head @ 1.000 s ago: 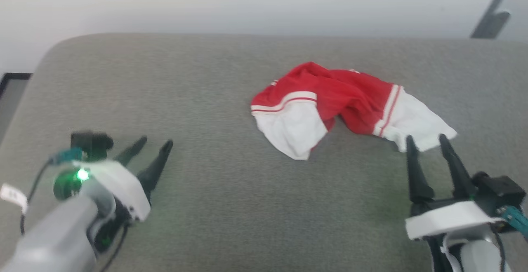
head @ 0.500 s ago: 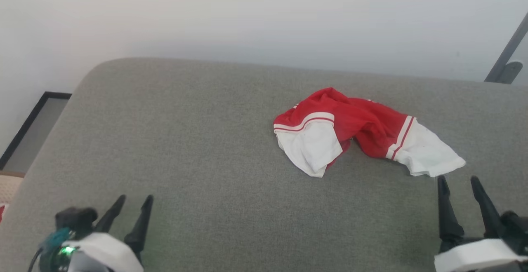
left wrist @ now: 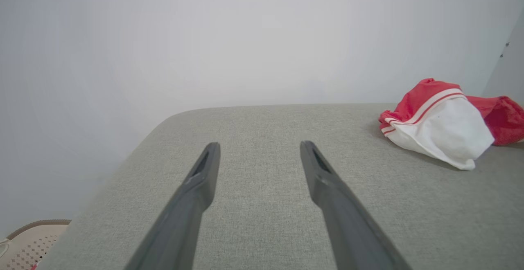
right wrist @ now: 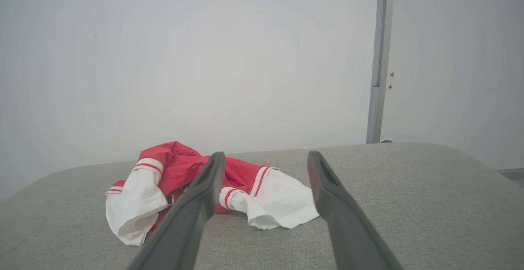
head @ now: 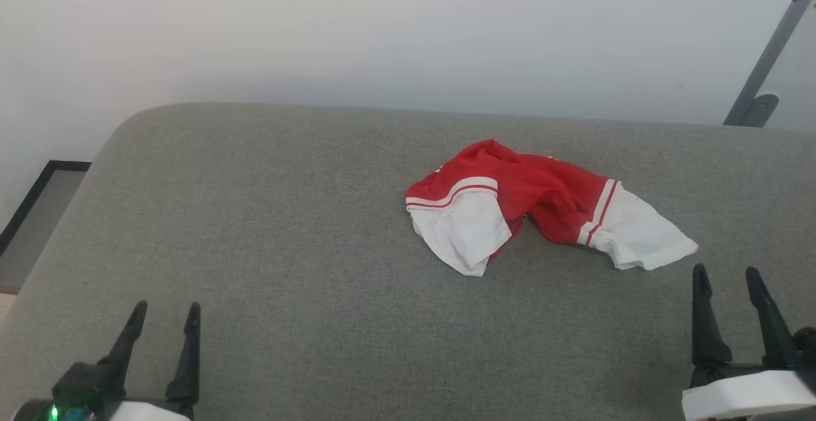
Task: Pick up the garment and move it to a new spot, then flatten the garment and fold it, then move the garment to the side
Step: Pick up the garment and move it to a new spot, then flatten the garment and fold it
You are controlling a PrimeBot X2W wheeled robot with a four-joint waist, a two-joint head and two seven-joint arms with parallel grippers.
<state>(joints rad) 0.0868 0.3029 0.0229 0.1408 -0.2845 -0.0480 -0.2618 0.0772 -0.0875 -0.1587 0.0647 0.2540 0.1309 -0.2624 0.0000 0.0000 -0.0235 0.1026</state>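
Both tools drawn back from garment (head: 542,194): left tool (head: 166,306) well apart from it, right tool (head: 727,270) near it. Both wide, empty. Garment crumpled, untouched; pickup pending.

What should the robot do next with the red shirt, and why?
Probably reach the right gripper forward to the nearest white sleeve of the garment. The garment lies crumpled and untouched on the grey cushion; both grippers are open, and the left gripper sits farther away.

A grey woven cushion (head: 268,229), perhaps a mattress, carries the crumpled red-and-white garment (head: 548,198) right of centre.
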